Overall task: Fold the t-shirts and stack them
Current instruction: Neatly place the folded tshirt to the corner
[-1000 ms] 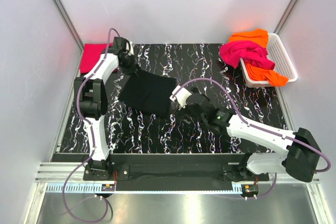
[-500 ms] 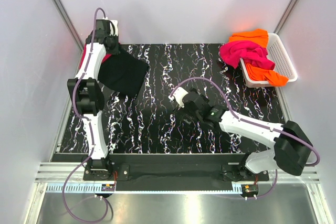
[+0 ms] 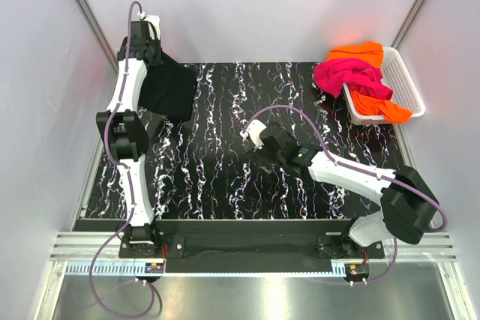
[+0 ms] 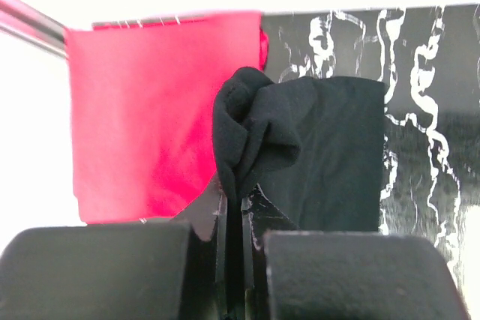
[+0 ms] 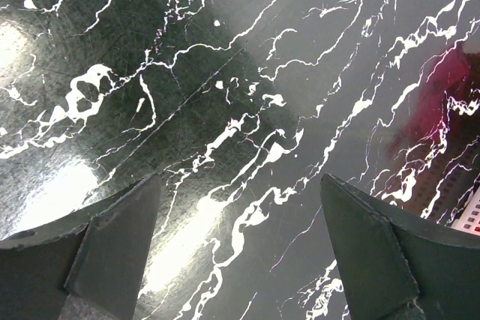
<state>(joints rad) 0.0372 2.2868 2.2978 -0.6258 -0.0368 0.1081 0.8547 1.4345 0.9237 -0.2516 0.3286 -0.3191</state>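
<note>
Left pincer clamped on black t-shirt | right pincer wide, empty | red-pink t-shirt partly hidden behind it

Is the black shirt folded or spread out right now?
Folded: the black shirt hangs as a compact rectangle, bunched where the shut left end effector pinches it.

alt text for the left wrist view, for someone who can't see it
The left fingers pinch a bunched edge of a black shirt, shut tight on it. Behind it, a red-pink shirt lies flat to the left, and the dark white-veined table shows to the right.
</note>
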